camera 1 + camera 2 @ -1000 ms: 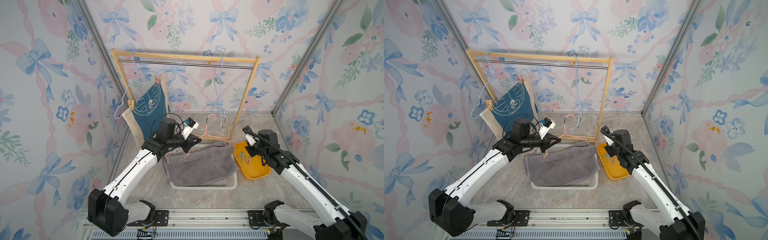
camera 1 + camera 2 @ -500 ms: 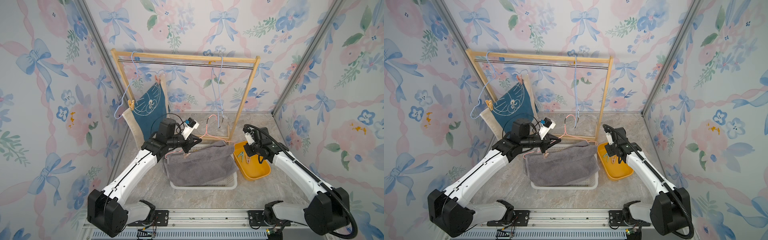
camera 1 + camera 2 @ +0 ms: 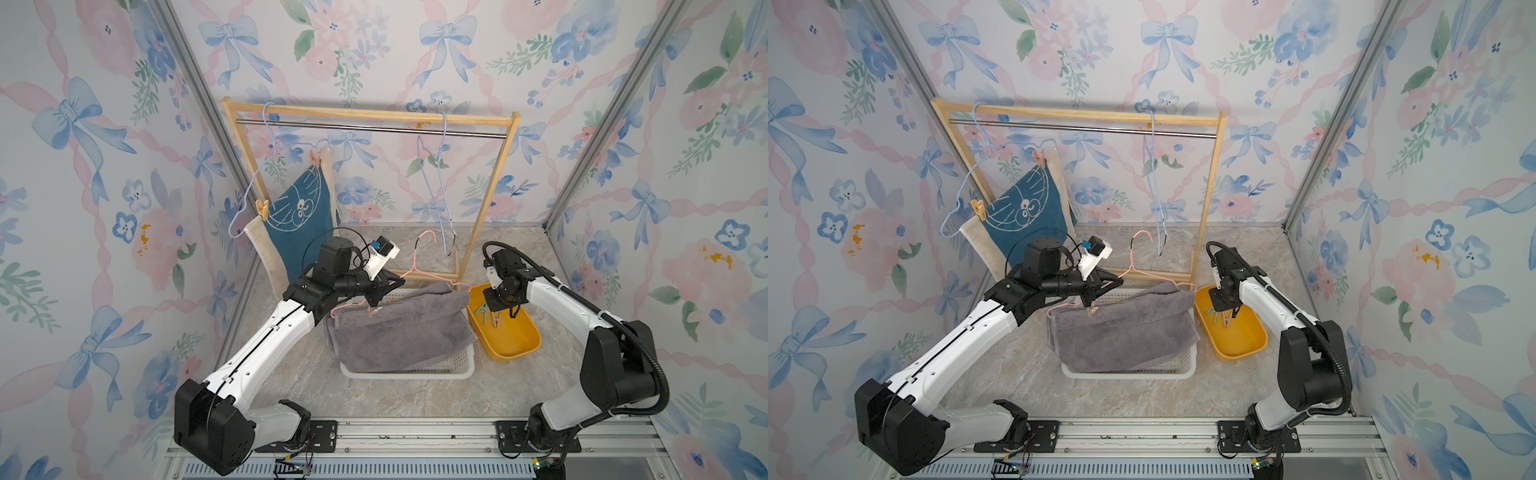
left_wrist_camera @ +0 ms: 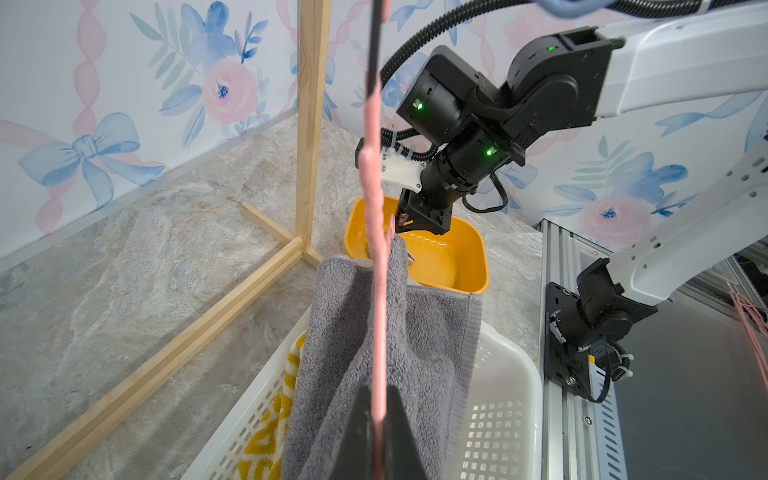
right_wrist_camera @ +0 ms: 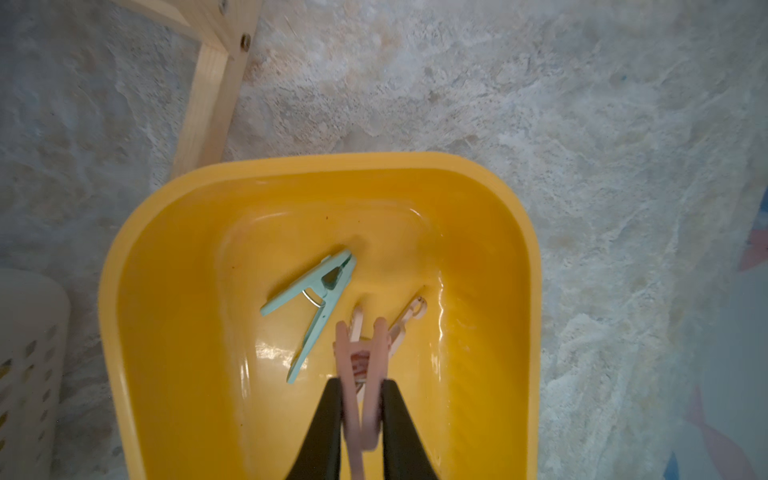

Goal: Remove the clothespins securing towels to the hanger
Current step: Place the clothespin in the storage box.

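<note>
Right gripper (image 5: 360, 388): pinched onto a pink clothespin (image 5: 360, 353) above the yellow tub (image 5: 114, 291), which holds a green peg (image 5: 320, 297) and a pale peg (image 5: 409, 316). Left gripper (image 4: 378, 399): clamped fully onto the pink hanger (image 4: 374, 199) carrying the grey towel (image 3: 399, 336). Outstanding, by judgement: tan peg (image 3: 372, 311) on that towel, two pegs (image 3: 262, 209) on the hung blue towel (image 3: 303, 216).

Marble tabletop (image 3: 395, 399) carries white basket (image 3: 407, 374), yellow tub (image 3: 515, 343), wooden rack (image 3: 486, 203).
</note>
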`<state>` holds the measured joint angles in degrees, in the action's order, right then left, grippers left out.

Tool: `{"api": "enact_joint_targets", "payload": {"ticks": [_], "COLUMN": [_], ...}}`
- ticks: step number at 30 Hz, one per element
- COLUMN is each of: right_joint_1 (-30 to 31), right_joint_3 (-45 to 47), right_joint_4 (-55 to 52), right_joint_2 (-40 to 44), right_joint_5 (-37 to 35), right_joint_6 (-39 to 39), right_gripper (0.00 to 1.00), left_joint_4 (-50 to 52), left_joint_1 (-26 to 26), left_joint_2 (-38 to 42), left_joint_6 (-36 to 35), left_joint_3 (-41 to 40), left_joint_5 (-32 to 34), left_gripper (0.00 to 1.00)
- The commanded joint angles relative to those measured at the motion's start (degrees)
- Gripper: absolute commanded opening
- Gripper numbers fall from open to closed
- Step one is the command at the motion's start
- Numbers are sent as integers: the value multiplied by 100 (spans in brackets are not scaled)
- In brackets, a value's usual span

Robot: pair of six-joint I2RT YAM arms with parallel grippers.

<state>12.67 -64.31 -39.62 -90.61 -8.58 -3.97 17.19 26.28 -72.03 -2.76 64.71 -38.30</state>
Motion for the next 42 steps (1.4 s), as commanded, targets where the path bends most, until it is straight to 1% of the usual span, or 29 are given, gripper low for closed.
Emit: {"api": "enact_joint_targets", "payload": {"ticks": [1, 14, 19, 23, 26, 28, 30, 34, 38, 42], "right_joint_1": [-102, -254, -319, -344, -344, -344, -339, -344, -383, -455], "right_joint_3": [-125, -327, -386, -490, -586, -630, -676, -739, -661, -483], "right_joint_4": [-240, -196, -213, -226, -283, -292, -292, -275, -180, 42], "right_joint_2": [-121, -616, -659, -676, -732, -756, -789, -768, -471, 246], "right_joint_5": [49, 62, 76, 76, 156, 227, 293, 341, 365, 338], "right_joint_6": [209, 247, 234, 212, 201, 208, 218, 238, 344, 472], "right_gripper": [5, 11, 22, 28, 38, 41, 47, 52, 55, 62], "left_joint_4": [-157, -164, -177, -172, -172, -177, -171, -174, -172, -177], "left_joint_1": [52, 94, 93, 90, 92, 88, 87, 88, 98, 101], "left_joint_2": [159, 176, 183, 180, 192, 218, 239, 230, 225, 224], "left_joint_6": [-66, -52, -53, -66, -66, -63, -66, -66, -65, -61], "left_joint_3": [16, 12, 21, 16, -6, -26, -24, -20, -26, -13], "left_joint_5": [-19, 1, 12, 14, 32, 47, 65, 67, 83, 73], "left_gripper": [0, 0, 0, 0, 0, 0, 0, 0, 0, 0]}}
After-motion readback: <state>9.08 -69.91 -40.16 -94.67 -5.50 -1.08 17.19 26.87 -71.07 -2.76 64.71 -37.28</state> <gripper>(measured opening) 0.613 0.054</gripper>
